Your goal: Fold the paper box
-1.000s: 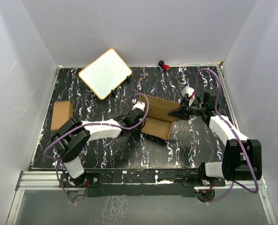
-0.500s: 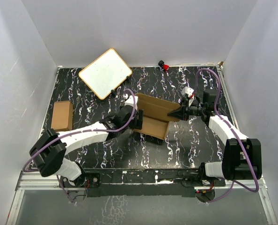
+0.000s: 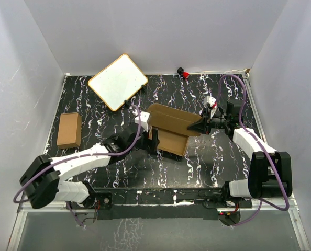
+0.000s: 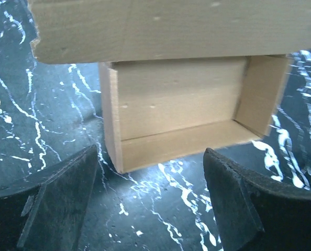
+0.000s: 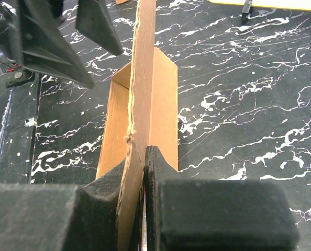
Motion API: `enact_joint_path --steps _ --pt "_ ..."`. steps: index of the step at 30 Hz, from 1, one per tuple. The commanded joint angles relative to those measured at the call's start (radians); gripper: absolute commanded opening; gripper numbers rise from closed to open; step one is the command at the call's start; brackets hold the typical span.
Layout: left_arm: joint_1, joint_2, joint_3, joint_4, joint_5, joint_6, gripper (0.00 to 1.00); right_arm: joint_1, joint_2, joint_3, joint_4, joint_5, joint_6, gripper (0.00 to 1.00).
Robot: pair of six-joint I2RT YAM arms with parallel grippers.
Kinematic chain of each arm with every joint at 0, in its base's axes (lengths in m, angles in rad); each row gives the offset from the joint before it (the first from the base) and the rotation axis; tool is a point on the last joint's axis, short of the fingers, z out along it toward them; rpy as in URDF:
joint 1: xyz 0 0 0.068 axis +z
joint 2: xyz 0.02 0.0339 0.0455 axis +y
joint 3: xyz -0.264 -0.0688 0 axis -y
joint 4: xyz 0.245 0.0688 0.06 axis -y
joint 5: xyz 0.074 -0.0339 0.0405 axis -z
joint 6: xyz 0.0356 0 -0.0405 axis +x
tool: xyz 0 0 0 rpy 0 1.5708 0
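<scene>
The paper box (image 3: 171,128) sits mid-table as a shallow brown tray with its lid flap raised. My right gripper (image 3: 200,126) is shut on the right edge of that flap. In the right wrist view the flap (image 5: 144,78) stands edge-on between the pads, with the gripper (image 5: 140,157) clamped on it. My left gripper (image 3: 151,138) is open just left of the tray and holds nothing. In the left wrist view the tray's open inside (image 4: 176,112) faces the camera, beyond the spread gripper (image 4: 150,172), and the flap hangs over it.
A white board with a tan rim (image 3: 118,81) lies at the back left. Another small brown carton (image 3: 69,129) lies near the left edge. A small red and black object (image 3: 184,73) sits at the back wall. White walls enclose the table.
My left gripper has opened, let go of the box and risen beside it. The flap has shifted slightly left. The right gripper has not moved.
</scene>
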Motion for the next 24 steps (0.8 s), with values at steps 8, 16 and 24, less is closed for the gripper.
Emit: enact_joint_path --steps 8,16,24 --pt "0.040 -0.412 -0.152 0.102 0.147 0.047 0.93 -0.002 0.038 0.041 0.006 -0.045 -0.025 0.09" --pt "0.398 -0.484 -0.139 0.171 0.587 -0.055 0.94 -0.002 0.073 0.076 -0.078 -0.070 -0.072 0.09" --pt "0.564 -0.305 -0.140 0.444 0.898 -0.054 0.89 -0.002 0.080 0.083 -0.096 -0.088 -0.086 0.09"
